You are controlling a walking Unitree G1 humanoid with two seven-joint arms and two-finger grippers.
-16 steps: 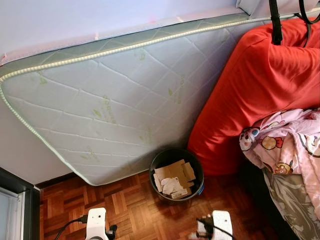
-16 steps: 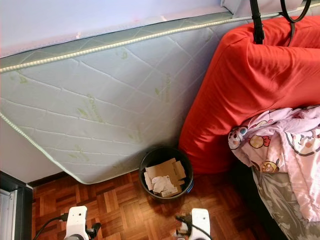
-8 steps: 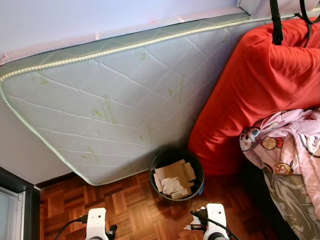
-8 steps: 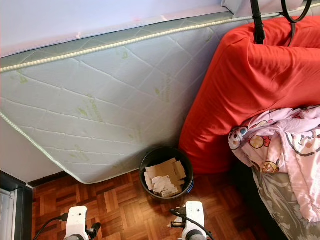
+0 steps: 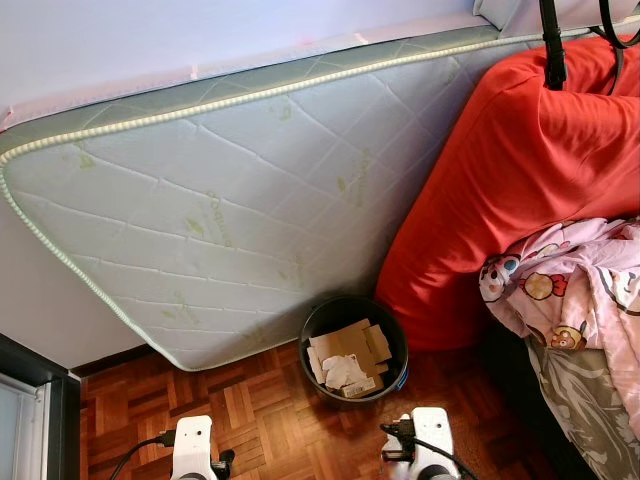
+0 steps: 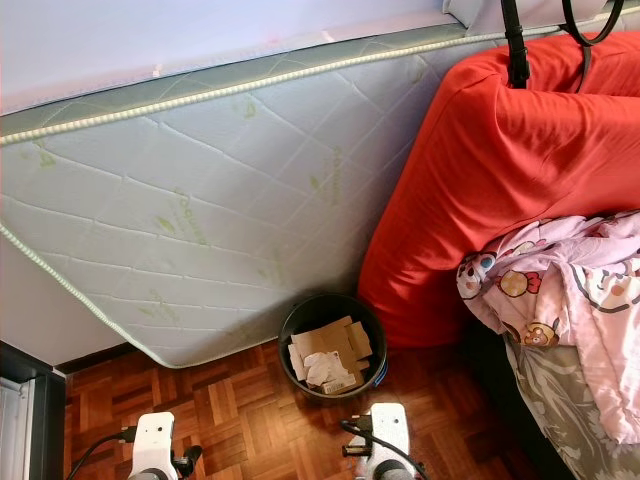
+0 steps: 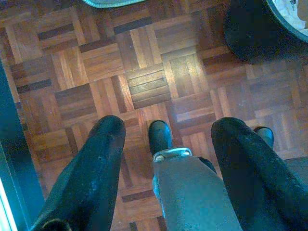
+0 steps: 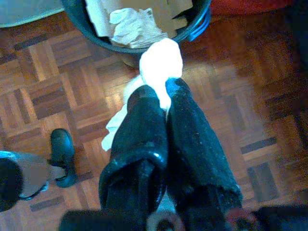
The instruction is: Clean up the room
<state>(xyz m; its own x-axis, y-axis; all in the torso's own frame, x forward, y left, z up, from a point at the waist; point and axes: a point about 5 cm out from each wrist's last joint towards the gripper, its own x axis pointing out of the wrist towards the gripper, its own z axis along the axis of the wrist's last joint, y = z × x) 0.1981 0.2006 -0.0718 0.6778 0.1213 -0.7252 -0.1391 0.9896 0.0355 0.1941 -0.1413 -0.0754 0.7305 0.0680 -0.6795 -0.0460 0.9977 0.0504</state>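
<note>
A black round bin (image 5: 354, 348) holding cardboard pieces and crumpled paper stands on the parquet floor below the leaning mattress. In the right wrist view my right gripper (image 8: 162, 89) is shut on a crumpled white tissue (image 8: 161, 60), held just short of the bin's rim (image 8: 144, 48). The right wrist (image 5: 428, 450) sits at the lower edge of the eye views, close in front of the bin. My left gripper (image 7: 168, 130) hangs open over bare parquet, with nothing between its fingers; its wrist (image 5: 192, 448) is low on the left.
A pale quilted mattress (image 5: 220, 210) leans against the wall behind the bin. A big red cushion (image 5: 520, 170) and a pink printed blanket (image 5: 575, 290) on a bed fill the right side. A dark cabinet edge (image 5: 40, 410) stands at the left. My feet (image 7: 159, 137) rest on the floor.
My right wrist has shifted a little to the left and toward the bin over the last second, still holding the tissue. The left arm and the bin have not moved.
</note>
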